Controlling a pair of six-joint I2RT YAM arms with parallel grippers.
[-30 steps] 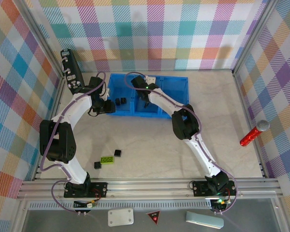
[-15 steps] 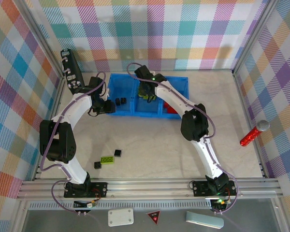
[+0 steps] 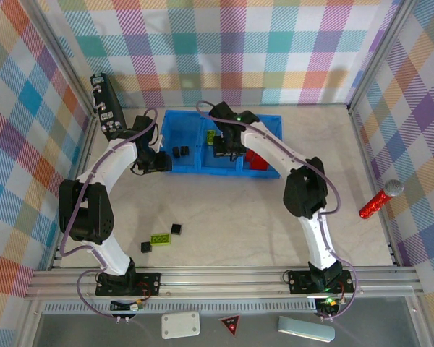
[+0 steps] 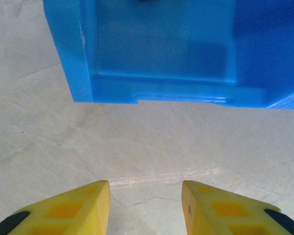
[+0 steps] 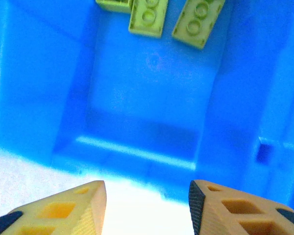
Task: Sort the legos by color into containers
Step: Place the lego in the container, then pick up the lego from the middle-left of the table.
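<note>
The long blue tray [image 3: 269, 126] lies at the back of the table with three containers side by side. Two black cubes [image 3: 179, 151] sit in the left one, lime-green legos [image 5: 148, 17] in the middle one and red ones [image 3: 259, 160] in the right one. On the table near the front lie a green brick [image 3: 159, 238] and two black cubes [image 3: 176, 229]. My right gripper [image 5: 147, 196] hangs open and empty at the near wall of the middle container. My left gripper [image 4: 145, 193] stands open and empty over bare table, just short of the tray's left corner [image 4: 83, 73].
A black rectangular case [image 3: 105, 105] leans at the back left beside the left arm. A red and silver stick [image 3: 380, 200] lies at the right wall. Checked walls close in the table on three sides.
The right arm has swung rightward and its gripper has drawn back toward the near wall of the middle container, jaws a little wider. The left arm has not moved.
</note>
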